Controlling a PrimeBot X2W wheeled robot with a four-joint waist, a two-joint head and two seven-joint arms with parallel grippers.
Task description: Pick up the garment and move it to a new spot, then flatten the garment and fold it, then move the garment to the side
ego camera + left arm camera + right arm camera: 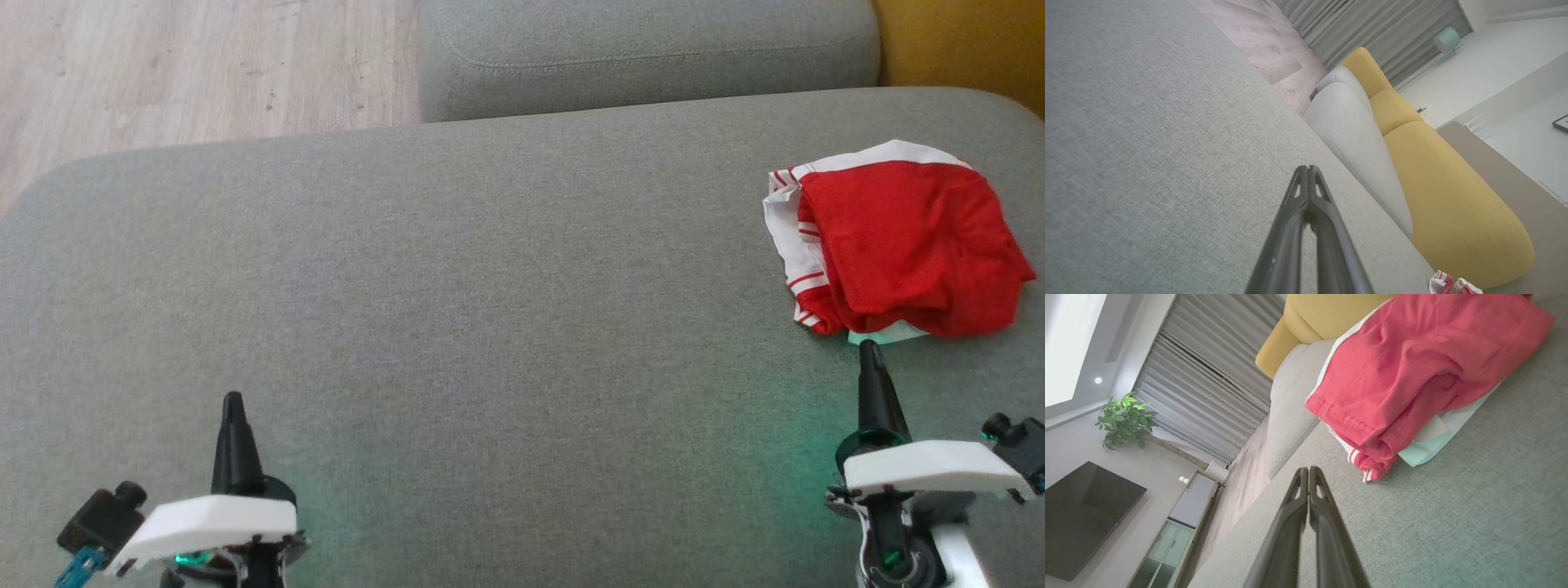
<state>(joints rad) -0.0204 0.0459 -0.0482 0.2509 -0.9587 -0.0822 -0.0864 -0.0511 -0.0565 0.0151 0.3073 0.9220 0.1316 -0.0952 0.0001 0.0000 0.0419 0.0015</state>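
Grey sofa cushion (490, 269) bears folded red garment (906, 245); wood floor (196, 65) beyond.

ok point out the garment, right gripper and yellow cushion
garment (906, 245), head view, middle of red fabric
right gripper (870, 353), head view, shut fingertips
yellow cushion (1449, 196), left wrist view, broad side

One red garment (906, 245). Two grippers, left gripper (233, 400) and right gripper (870, 347), two fingers each. Head view has two grey cushions, big cushion (490, 286) and small cushion (645, 57); yellow cushions (1453, 196) at least two, exact count unclear. Wrist views add one plant (1124, 418), one TV (1081, 518), one cabinet (1180, 526), one lamp (1447, 39).
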